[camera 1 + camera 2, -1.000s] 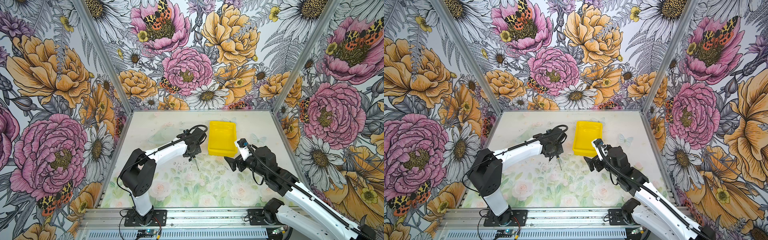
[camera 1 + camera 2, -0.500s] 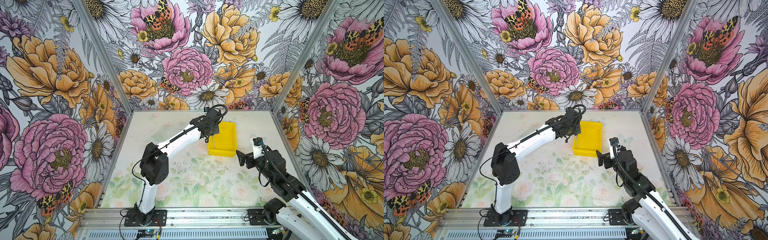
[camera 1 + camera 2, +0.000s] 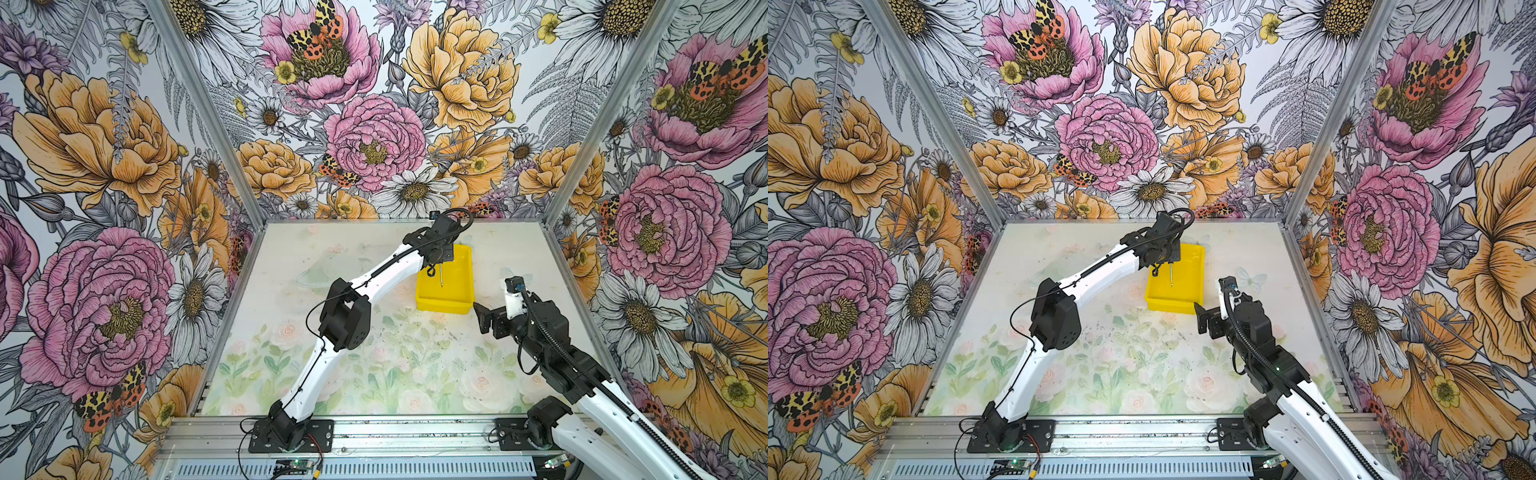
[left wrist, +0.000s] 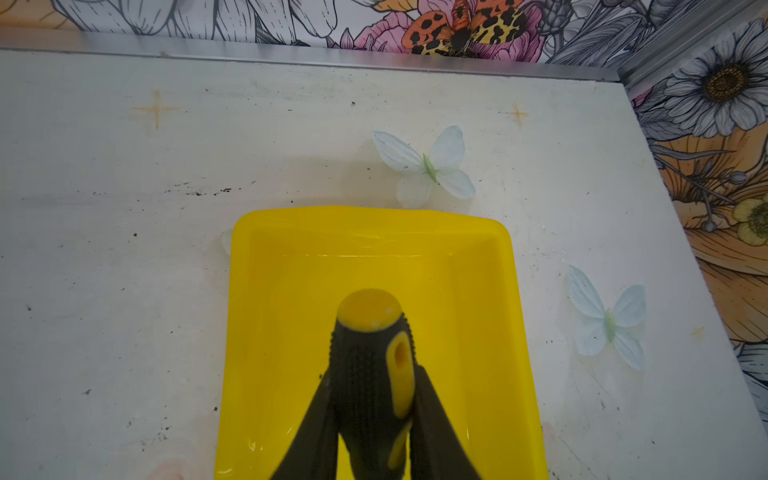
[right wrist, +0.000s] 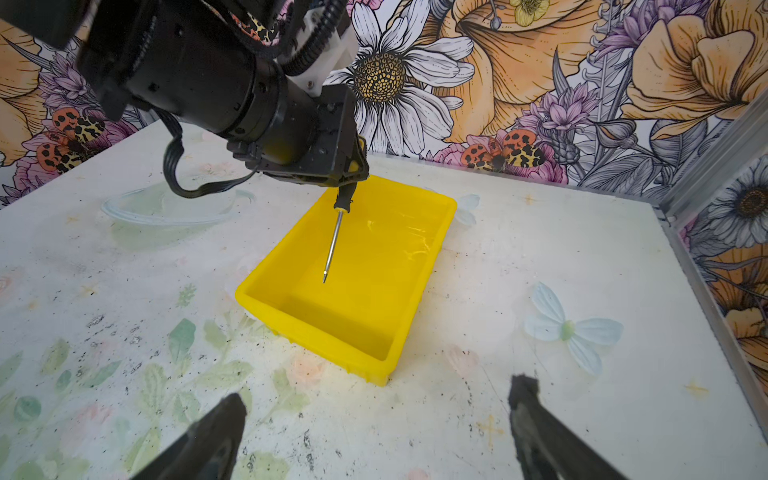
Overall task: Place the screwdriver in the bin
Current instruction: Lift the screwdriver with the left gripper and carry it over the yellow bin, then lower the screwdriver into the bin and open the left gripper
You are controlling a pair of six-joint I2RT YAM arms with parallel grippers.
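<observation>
The left tool point(image 4: 376, 419) pinches the screwdriver point(image 4: 365, 357) by its ribbed handle; light, stiff, it looks secure above the bin point(image 5: 415, 257)

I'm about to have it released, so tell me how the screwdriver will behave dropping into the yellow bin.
The screwdriver looks stiff and light: its thin metal shaft hangs straight from the left pincer. Its rounded handle may roll on landing. The glossy floor of the bin probably lets it slide, though its walls should stop it.
</observation>
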